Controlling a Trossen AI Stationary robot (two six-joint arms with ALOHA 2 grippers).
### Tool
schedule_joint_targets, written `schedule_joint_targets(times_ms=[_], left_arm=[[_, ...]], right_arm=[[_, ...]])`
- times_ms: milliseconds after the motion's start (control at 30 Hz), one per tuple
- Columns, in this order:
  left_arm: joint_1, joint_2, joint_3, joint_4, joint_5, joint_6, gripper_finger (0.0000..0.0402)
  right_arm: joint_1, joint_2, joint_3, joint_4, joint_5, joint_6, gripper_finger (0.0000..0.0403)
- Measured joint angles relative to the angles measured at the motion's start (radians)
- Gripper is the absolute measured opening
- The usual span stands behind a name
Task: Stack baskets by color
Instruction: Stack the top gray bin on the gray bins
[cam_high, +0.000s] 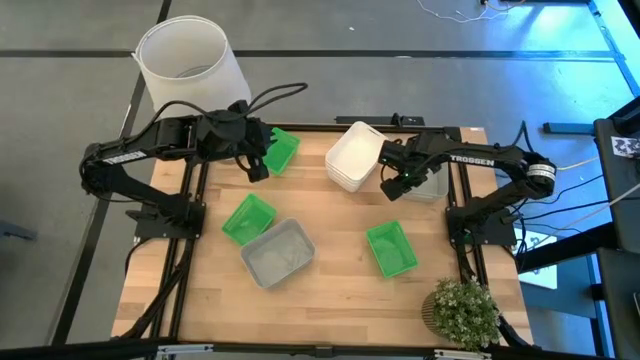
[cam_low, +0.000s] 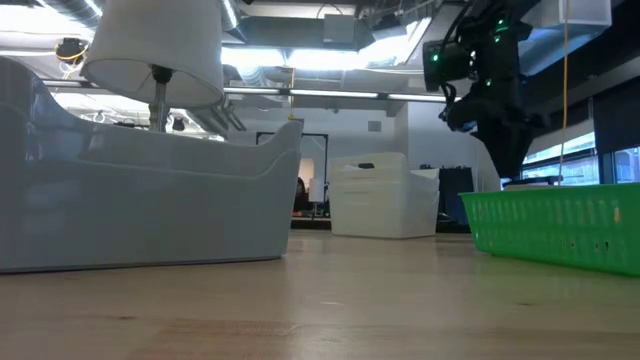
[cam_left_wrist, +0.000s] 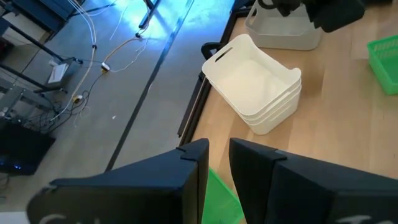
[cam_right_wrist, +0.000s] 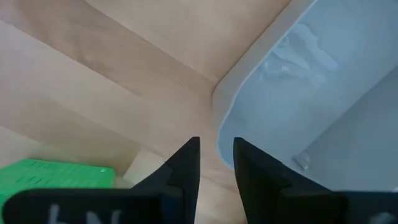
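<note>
The left pincer (cam_high: 258, 163) stands at the far left part of the tabletop (cam_high: 330, 300), and its 2 fingers (cam_left_wrist: 193, 180) have a narrow gap with nothing between them; a green basket sits tilted at the far edge. The right pincer (cam_high: 394, 186) hangs over the near edge of a translucent grey basket (cam_high: 430, 183) at the far right. Its fingers (cam_right_wrist: 186, 165) are slightly apart, with the grey rim just beside one of them, and nothing is between them.

A stack of white baskets (cam_high: 353, 156) sits at the far middle, between the 2 arms. In the left wrist view 3 nested rims can be counted in this stack (cam_left_wrist: 261, 87).

A second green basket (cam_high: 248, 218) lies at the left centre, and it touches another grey basket (cam_high: 278, 252), which is closer to the front edge. A third green basket (cam_high: 391, 249) lies alone at the right centre, well apart from the others.

A small potted plant (cam_high: 462, 310) stands at the front right corner. A big white lampshade (cam_high: 190, 62) stands beyond the far left corner of the tabletop.
</note>
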Motion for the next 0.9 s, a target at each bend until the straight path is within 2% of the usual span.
schedule_joint_targets(times_ms=[467, 567, 667, 800, 900], left_arm=[[0.000, 0.000, 0.000, 0.000, 0.000, 0.000, 0.0057], [0.000, 0.000, 0.000, 0.000, 0.000, 0.000, 0.0057], [0.000, 0.000, 0.000, -0.001, 0.000, 0.000, 0.0057], [0.000, 0.000, 0.000, -0.003, 0.000, 0.000, 0.0057], [0.000, 0.000, 0.000, -0.022, 0.000, 0.000, 0.0057]], right_arm=[[0.000, 0.184, 0.000, 0.009, 0.002, -0.055, 0.0095], [0.000, 0.208, 0.000, 0.025, 0.002, -0.059, 0.0070], [0.000, 0.213, 0.000, 0.038, 0.003, -0.081, 0.0017], [0.000, 0.213, 0.028, 0.000, 0.029, -0.107, 0.0009], [0.013, 0.213, 0.081, -0.091, 0.067, -0.160, 0.0006]])
